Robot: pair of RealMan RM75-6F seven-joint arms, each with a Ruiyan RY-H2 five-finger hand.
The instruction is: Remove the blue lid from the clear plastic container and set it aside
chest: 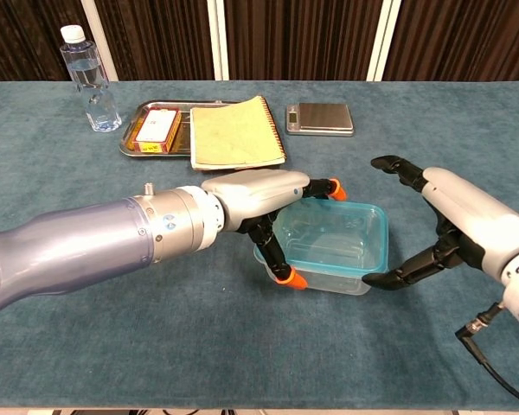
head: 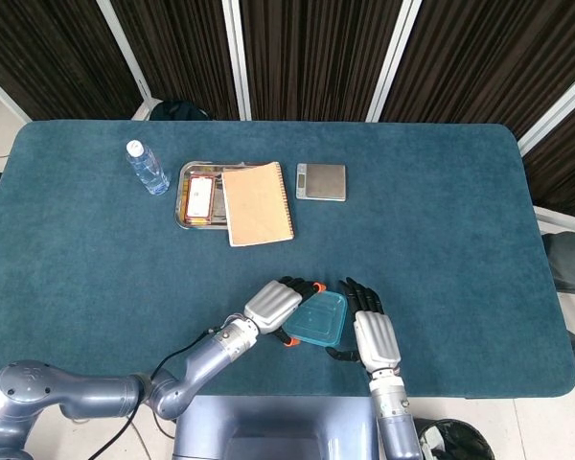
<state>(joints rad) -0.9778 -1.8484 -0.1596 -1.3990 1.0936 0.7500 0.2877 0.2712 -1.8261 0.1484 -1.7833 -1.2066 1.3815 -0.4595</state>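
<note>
Near table's front edge, w/ the container as landmark:
container: clear plastic container (chest: 329, 259) sits on the teal table (chest: 60, 173), between both hands; far side of it are the tray etc.
lid: blue lid (chest: 333, 235) still seated on the container rim, looks level; not lifted, not set aside.
left hand: left hand (chest: 259, 201) at container's left side, orange-tipped fingers (chest: 285, 277) curled round its left edge, some over the far-left rim. Looks like it steadies the box; true clamp vs. mere touch – can't tell.
right hand: right hand (chest: 454, 220) just right of container, wide, fingers spread, holds nothing; lower fingertip right at the near right corner.
progress: early – approach/brace only. Left to do, by my read: right hand gets a lid edge, peels it up, puts it down beside container.
beyond container: notebook (head: 257, 202) partly over metal tray (head: 184, 197), scale (head: 321, 181) right of them, water bottle (head: 147, 167) left – all well apart from container.
</note>
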